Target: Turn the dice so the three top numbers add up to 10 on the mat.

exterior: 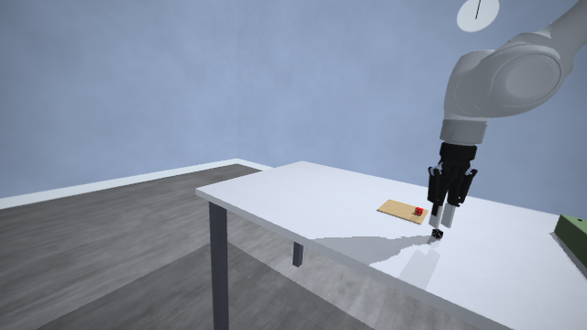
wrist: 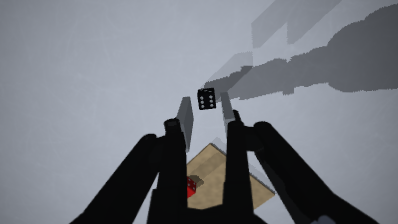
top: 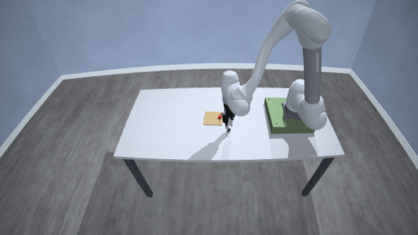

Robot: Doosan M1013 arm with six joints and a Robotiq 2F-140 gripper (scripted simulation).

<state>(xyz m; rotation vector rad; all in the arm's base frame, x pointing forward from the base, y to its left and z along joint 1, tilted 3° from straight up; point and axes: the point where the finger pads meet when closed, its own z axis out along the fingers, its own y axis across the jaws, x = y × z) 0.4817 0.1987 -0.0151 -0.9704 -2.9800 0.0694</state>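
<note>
A black die (top: 228, 130) (exterior: 437, 234) (wrist: 206, 99) lies on the white table, off the mat; its top shows six pips in the wrist view. A red die (top: 219, 116) (exterior: 418, 211) (wrist: 191, 186) sits on the tan mat (top: 209, 119) (exterior: 395, 209) (wrist: 215, 175), near the edge on the gripper's side; its top number is too small to read. A third die is not seen; the gripper may hide it. My gripper (top: 229, 126) (exterior: 441, 224) (wrist: 206, 106) is partly open and empty, pointing down just above the black die, which appears between the two pads in the wrist view.
The arm stands on a green base block (top: 290, 130) (exterior: 570, 238) at the right side of the table (top: 163, 130) (exterior: 284, 202). The mat lies flat beside the gripper. The arm's shadow falls toward the table's front edge.
</note>
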